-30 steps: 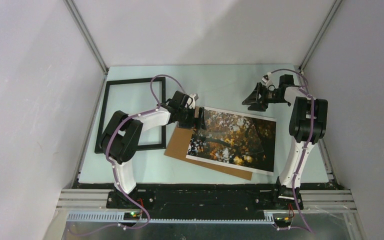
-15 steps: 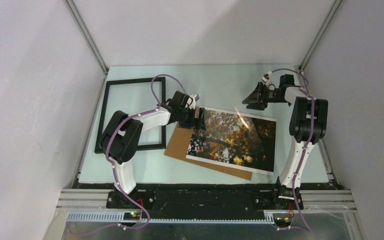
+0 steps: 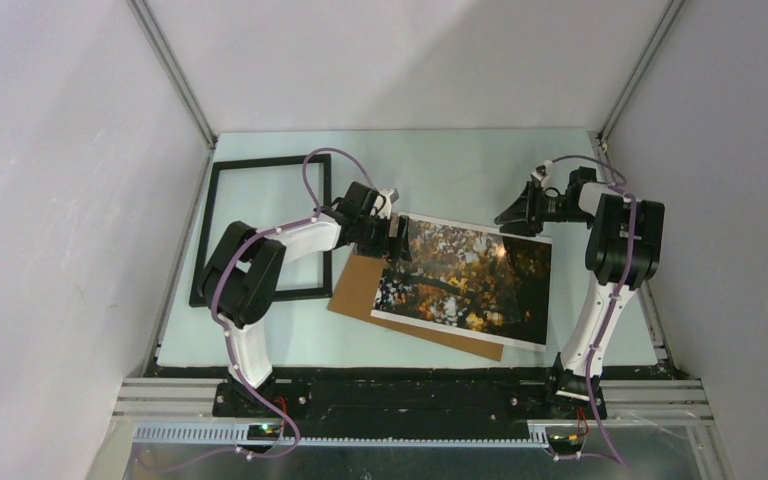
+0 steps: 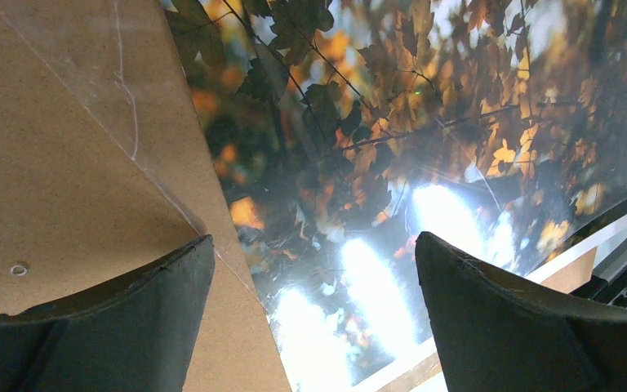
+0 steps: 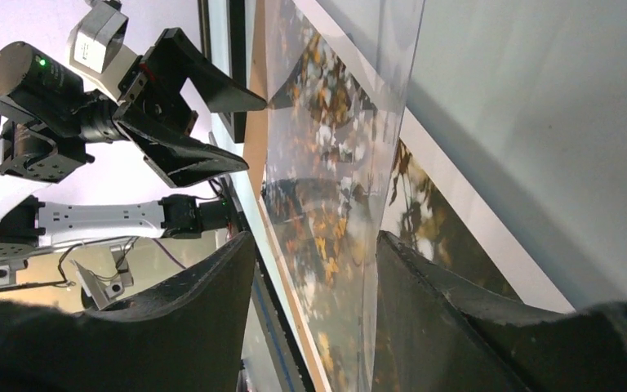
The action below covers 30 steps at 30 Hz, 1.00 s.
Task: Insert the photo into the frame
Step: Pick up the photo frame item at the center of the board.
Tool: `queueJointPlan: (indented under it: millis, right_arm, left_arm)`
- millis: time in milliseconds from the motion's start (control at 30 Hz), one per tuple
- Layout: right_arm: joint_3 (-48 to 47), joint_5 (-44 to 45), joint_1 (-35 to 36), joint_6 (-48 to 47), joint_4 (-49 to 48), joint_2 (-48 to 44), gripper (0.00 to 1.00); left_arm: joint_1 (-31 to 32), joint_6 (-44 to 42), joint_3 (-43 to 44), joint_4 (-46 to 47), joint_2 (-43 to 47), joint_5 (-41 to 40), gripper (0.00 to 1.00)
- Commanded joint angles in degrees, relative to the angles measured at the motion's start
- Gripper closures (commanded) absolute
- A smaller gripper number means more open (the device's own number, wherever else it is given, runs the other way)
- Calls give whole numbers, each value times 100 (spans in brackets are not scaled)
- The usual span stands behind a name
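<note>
Photo (image 3: 465, 278) on brown board (image 3: 356, 286); left end effector (image 3: 398, 243), right end effector (image 3: 509, 217) both open.

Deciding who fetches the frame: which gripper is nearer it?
Left. The left gripper is at the left edge of the photo, just right of the frame; the right gripper is at its far right corner.

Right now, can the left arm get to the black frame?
Probably yes: the frame lies flat beside that arm, nothing on it, and the forearm crosses over its right side. The left claw, open at the photo, would just swing back.
</note>
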<state>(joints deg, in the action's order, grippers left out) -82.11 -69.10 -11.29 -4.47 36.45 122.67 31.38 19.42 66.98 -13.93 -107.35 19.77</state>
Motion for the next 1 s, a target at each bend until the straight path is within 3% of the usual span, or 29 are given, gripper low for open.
queueJointPlan:
  millis: [0,400,967]
  right_arm:
    - [103,-575,137,-628,1022,256,40]
    - [122,-788,100,-1373,1716,667,38]
    - [485,-150,-44,-407,868,315,33]
  left_arm:
    - [168,-219,102,388,-112,203,2]
    - [207,-343,4,586,-31,584,2]
    - [300,-505,-249,804,184,566,2]
